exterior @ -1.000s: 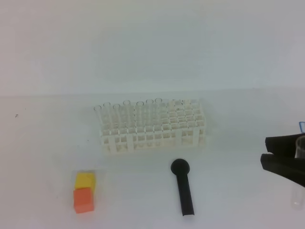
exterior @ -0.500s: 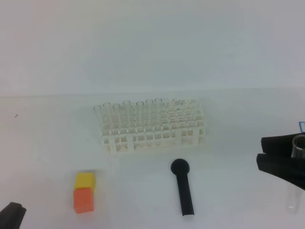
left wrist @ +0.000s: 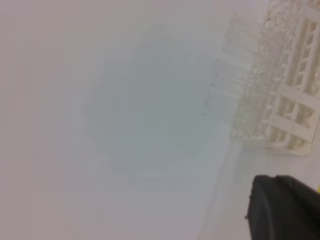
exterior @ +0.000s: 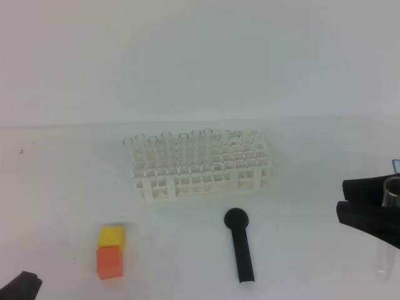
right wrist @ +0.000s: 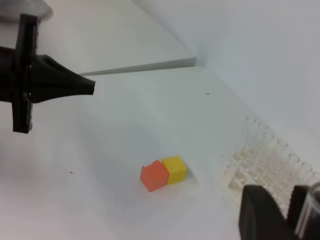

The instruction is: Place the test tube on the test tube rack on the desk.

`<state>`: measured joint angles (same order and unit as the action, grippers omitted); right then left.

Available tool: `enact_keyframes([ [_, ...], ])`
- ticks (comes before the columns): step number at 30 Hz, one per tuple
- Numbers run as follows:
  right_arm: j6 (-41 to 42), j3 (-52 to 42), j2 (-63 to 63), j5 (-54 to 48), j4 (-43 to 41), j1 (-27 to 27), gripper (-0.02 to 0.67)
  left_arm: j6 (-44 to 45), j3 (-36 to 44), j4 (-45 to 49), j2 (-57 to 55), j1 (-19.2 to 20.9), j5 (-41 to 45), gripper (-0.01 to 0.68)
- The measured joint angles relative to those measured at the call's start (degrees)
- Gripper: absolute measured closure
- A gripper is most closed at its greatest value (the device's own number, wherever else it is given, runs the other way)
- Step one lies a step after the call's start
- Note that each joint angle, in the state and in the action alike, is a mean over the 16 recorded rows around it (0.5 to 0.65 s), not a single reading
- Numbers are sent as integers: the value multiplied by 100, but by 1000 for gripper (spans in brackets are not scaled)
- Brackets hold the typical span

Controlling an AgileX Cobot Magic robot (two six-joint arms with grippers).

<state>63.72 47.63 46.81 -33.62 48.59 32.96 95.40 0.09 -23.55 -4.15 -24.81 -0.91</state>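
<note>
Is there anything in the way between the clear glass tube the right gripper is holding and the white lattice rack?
Nothing visible stands between them. The clear test tube hangs upright in the right gripper at the right edge, with bare white desk up to the white lattice rack. The black round-headed stick lies nearer the camera, off that line.

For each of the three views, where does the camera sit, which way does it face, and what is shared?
Exterior high: above the front, facing the white lattice test tube rack; right gripper holds the clear glass test tube.
Left wrist: low, facing the rack; left gripper at the corner.
Right wrist: faces left across the white desk; the orange block appears here and overhead.
</note>
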Motion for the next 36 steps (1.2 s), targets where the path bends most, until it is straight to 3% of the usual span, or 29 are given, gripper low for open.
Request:
enact_keyframes([
  [6,52,0,0,5,-34,0,535,-71,0,-432,3,556,-3,674],
  [15,157,-122,1,253,-328,0,535,-165,0,-1282,7,1878,-3,674],
  [20,-147,-519,72,1260,-618,0,535,-171,0,-1365,24,2434,7,674],
  [25,-1130,-1033,387,2956,-1101,0,535,-517,0,-940,144,2718,103,674],
  [29,-2380,-1307,936,4442,-1846,0,535,-1801,0,-132,267,2832,364,674],
  [36,-4707,-976,2562,6498,-3778,4,535,-5567,0,1060,463,2980,1056,674],
])
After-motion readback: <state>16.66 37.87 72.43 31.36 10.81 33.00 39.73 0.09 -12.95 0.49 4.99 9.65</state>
